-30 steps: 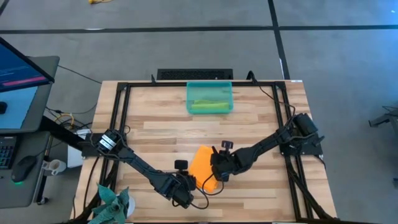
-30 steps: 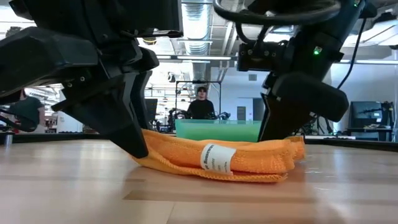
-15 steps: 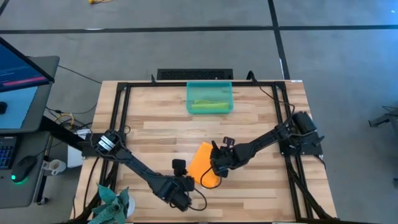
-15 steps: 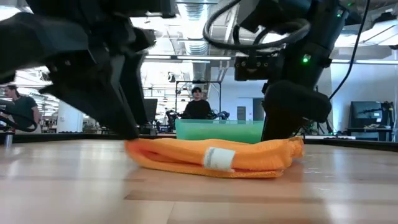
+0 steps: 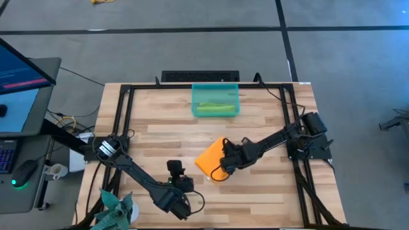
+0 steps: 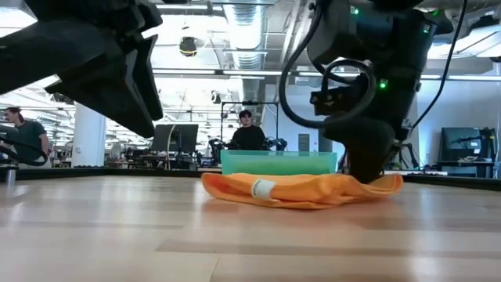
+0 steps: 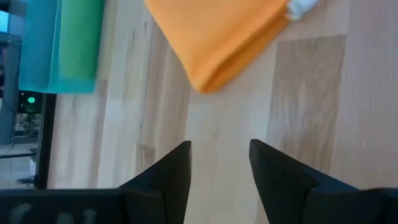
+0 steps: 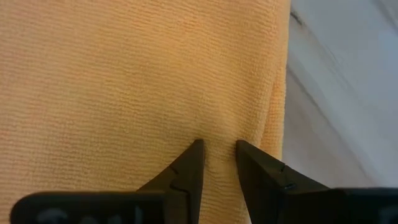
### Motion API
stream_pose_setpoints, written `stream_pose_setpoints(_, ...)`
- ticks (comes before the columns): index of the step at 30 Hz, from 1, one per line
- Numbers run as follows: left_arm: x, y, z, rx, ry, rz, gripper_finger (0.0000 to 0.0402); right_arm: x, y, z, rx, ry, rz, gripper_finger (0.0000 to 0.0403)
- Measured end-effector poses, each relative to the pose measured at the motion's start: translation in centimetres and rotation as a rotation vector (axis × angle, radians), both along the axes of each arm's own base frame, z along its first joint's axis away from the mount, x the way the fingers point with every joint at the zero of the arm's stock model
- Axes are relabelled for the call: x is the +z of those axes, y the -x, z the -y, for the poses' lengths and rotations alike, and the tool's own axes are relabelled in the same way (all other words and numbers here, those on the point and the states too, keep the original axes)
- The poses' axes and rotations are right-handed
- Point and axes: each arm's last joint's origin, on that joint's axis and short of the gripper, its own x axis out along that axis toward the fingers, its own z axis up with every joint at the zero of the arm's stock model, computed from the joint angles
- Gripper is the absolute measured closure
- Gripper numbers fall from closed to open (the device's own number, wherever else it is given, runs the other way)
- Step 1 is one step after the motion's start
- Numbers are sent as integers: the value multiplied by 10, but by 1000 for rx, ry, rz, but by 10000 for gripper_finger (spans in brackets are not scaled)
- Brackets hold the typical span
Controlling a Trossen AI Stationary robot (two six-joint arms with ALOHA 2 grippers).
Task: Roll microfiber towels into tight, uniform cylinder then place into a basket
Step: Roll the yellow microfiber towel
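Note:
The orange towel [image 5: 209, 160] lies folded flat on the wooden table, a white label [image 6: 261, 188] on its near side. My right gripper [image 5: 225, 166] stands on its right part, part open, its fingertips on the cloth. My left gripper [image 5: 184, 184] hangs open above the bare table, near-left of the towel, touching nothing; in the left wrist view its fingers frame bare wood, with the towel [image 7: 224, 37] ahead. The teal basket [image 5: 215, 89] stands at the far edge, and the rolled lime-green towel [image 5: 214, 109] lies in it. My right gripper presses its two parted fingertips on the orange towel's top surface [image 8: 217, 144], close to the towel's right edge. The fingers come from above, pointing steeply down. The towel lies on the table, slack, and is not lifted.
Black frame rails [image 5: 121, 121] run around the tabletop. A dark spiky plant-like thing [image 5: 115, 207] sits at the near left corner. Bare wood lies between the towel and the basket. In the low view, a person [image 6: 249, 133] stands in the room behind the table.
My left gripper has opened, let go of the orange towel's near-left end, and has risen and drawn back toward the near-left. My right gripper has rolled and dragged the towel along the table toward the far right; the towel has turned about and lies flatter.

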Motion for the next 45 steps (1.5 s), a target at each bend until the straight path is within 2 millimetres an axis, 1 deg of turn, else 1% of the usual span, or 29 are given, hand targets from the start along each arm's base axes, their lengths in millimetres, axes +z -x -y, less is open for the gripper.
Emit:
stream_pose_setpoints(4,0,0,0,0,5,6,246,1,3,-1,-147,-70,20,285)
stream_pose_setpoints(6,-1,-3,1,1,19,23,246,2,2,-4,-181,-120,25,285)
stream_pose_setpoints(11,-1,-13,2,-29,61,72,246,11,-3,-22,-122,-177,25,285)
stream_pose_setpoints(14,-6,-23,1,-58,102,116,246,22,-1,-28,-75,-136,7,285)
stream_pose_setpoints(16,-10,-28,-1,-79,139,122,246,34,0,-30,-63,-102,32,285)
stream_pose_setpoints(18,-14,-33,-5,-87,164,120,246,48,5,-31,-50,-63,58,285)
stream_pose_setpoints(21,-17,-39,-11,-91,157,131,246,63,14,-28,-42,6,71,285)
stream_pose_setpoints(26,-17,-55,-27,-91,155,169,246,99,34,-12,-57,111,113,285)
stream_pose_setpoints(30,-16,-73,-44,-93,250,211,246,125,45,0,-89,160,222,285)
stream_pose_setpoints(32,-19,-79,-52,-107,291,221,246,135,49,2,-94,177,276,285)
stream_pose_setpoints(34,-24,-82,-59,-115,324,213,246,138,52,1,-88,198,317,285)
stream_pose_setpoints(38,-36,-79,-71,-104,355,174,246,130,57,-5,-58,237,324,285)
stream_pose_setpoints(41,-42,-76,-75,-149,320,124,246,125,56,-7,-48,233,289,285)
stream_pose_setpoints(45,-43,-74,-83,-279,221,-4,246,124,55,-8,-49,226,285,285)
